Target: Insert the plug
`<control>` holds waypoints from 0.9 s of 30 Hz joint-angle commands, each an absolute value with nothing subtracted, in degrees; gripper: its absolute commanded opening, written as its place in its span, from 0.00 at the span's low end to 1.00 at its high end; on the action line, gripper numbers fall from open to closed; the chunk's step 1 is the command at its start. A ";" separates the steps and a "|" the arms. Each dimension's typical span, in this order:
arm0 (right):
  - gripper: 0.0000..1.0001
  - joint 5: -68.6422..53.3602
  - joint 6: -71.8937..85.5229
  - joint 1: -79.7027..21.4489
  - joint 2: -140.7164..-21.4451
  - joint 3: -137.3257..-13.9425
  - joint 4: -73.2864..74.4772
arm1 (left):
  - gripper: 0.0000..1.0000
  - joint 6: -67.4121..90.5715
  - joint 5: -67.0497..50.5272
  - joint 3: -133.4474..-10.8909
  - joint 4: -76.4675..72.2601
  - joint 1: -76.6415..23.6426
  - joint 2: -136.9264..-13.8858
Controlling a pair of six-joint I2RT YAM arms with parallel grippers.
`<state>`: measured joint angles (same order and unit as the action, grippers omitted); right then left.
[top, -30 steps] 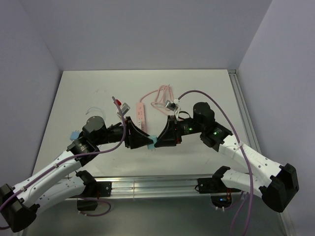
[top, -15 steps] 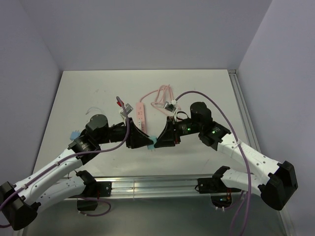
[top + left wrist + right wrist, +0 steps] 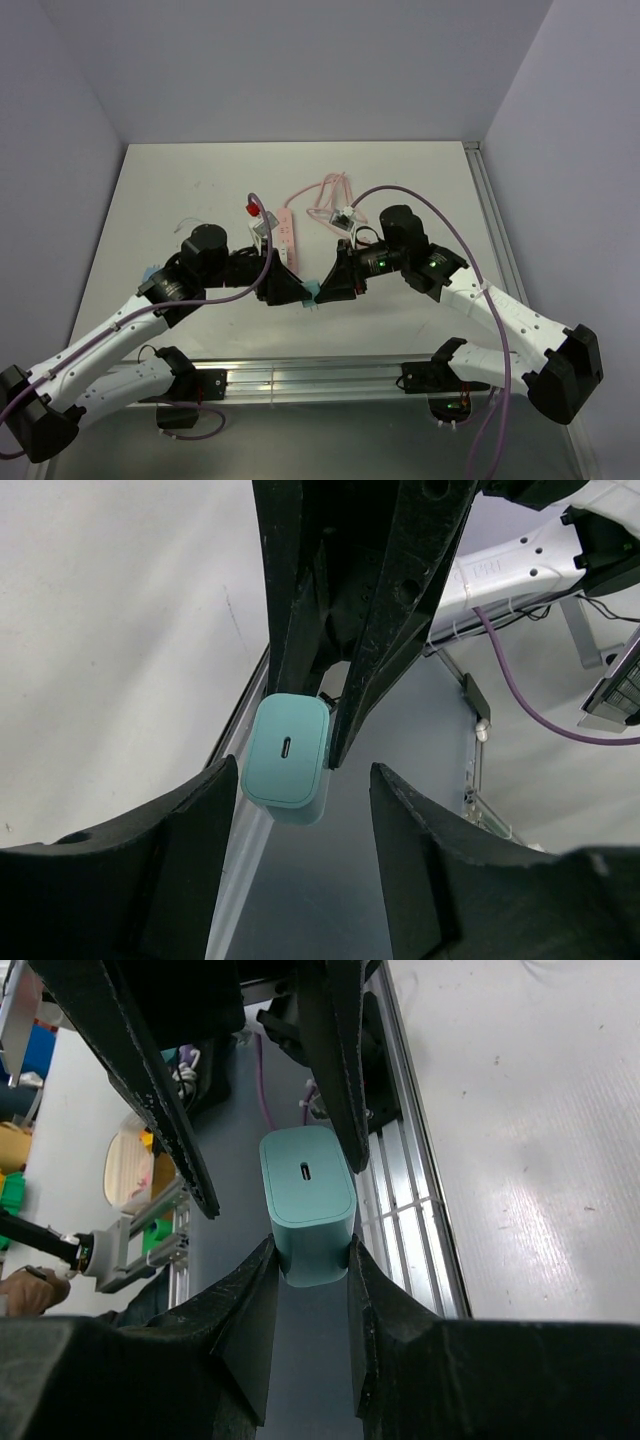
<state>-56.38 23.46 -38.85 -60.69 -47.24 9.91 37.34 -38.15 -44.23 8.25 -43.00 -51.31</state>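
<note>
Wide white table [image 3: 420, 180] under it all, and both arms reach in over its near half, the left arm [image 3: 110, 335] from the left and the right arm [image 3: 500, 315] from the right, their black wrists meeting nose to nose just left of centre. A purple cable [image 3: 455, 235] loops high over the right arm. Behind the meeting point the long pink power strip [image 3: 285, 230] lies flat on the table, with a loose coil of pink cord [image 3: 328, 195] just beyond it. Along the front edge runs the aluminium rail [image 3: 320, 375]. Now the grippers: the right gripper [image 3: 312, 1260] is clamped on the plug [image 3: 308, 1195], both its fingers pressed against the teal block's sides, the block standing up out of the grip. The left gripper [image 3: 303, 780] has its fingers spread wide, one either side of that same block; the plug sits closer to one finger [image 3: 170, 830] than the other, and whether it touches cannot be told. So the plug is up in the air between the two wrists, near the table's front edge and well short of the power strip. On its rounded end face, a small dark slot [image 3: 287, 748].
</note>
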 commanded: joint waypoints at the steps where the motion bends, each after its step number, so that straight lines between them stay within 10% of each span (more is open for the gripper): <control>1: 0.00 -56.87 21.71 -39.55 -60.38 -50.53 10.72 | 0.60 34.54 -38.93 -47.37 10.63 -43.15 -51.59; 27: 0.00 -57.57 20.57 -41.75 -61.70 -51.24 11.78 | 0.45 31.47 -47.54 -48.78 12.30 -43.15 -56.25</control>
<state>-56.55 21.50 -41.41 -61.41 -48.12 12.47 33.19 -44.58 -46.81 13.26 -43.00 -56.12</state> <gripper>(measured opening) 0.354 0.474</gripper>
